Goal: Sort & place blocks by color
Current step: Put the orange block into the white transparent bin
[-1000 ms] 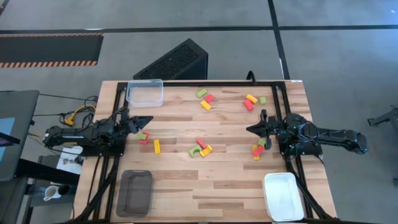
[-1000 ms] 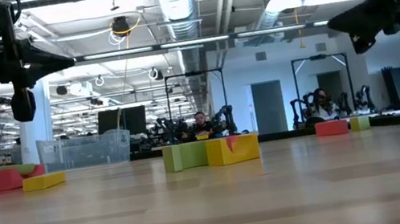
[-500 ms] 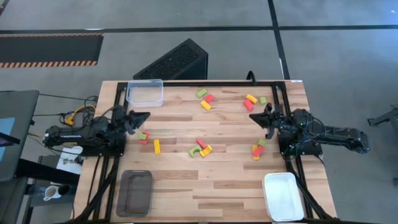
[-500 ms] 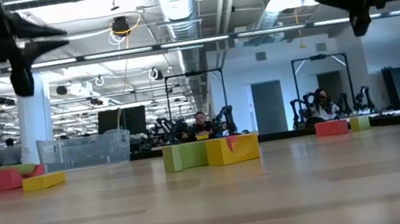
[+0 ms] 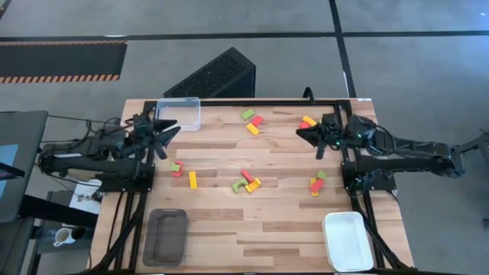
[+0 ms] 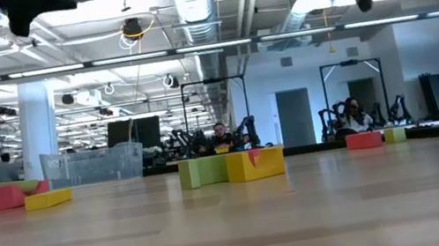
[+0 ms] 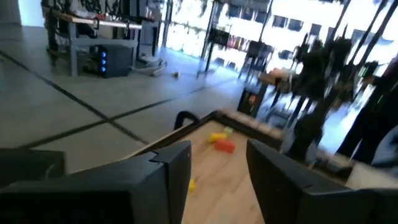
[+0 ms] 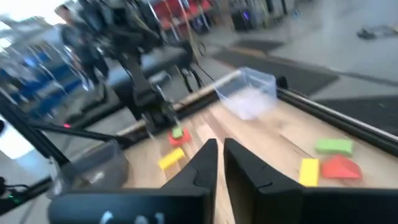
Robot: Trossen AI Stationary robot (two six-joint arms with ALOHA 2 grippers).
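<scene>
The blocks lie loose on the wooden table in small groups: green and red, a yellow bar, a middle cluster, a far cluster, and two groups at the right. My left gripper hangs high over the table's left side, open, with nothing between its fingers. My right gripper hangs high over the right side, pointing toward the middle. Its fingers are a narrow slit apart and hold nothing.
A clear tray stands at the far left corner, a dark grey tray at the near left, a white tray at the near right. A black frame rail runs along the far edge. Bare wood lies between the block groups.
Both grippers have risen well above the table; in the low view they have climbed to the picture's top edge. My left gripper has rolled about its own axis and opened. No block has moved.
</scene>
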